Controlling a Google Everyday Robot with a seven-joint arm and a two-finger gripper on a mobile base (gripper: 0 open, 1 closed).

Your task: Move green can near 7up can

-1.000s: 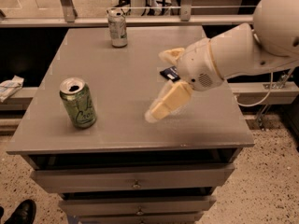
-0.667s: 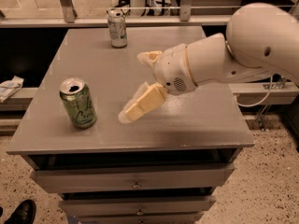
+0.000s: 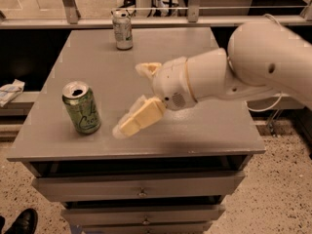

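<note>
The green can (image 3: 82, 107) stands upright near the front left of the grey table (image 3: 195, 130), light green with dark cursive lettering and an opened silver top. The 7up can (image 3: 122, 29), silvery-white, stands upright near the table's back edge. My gripper (image 3: 130, 99) hangs over the middle of the table, right of the green can and apart from it. It is open and empty: one cream finger (image 3: 139, 121) points down-left toward the can, the other (image 3: 147, 68) sits higher and farther back.
The table is a grey drawer cabinet with drawers (image 3: 141, 191) below its front edge. A metal railing (image 3: 195, 6) runs behind it. A crumpled white item (image 3: 10, 91) lies on a ledge at left. A black shoe (image 3: 22, 222) shows at the bottom left.
My gripper and arm have moved left across the table toward the green can. Both cans have stayed where they were.
</note>
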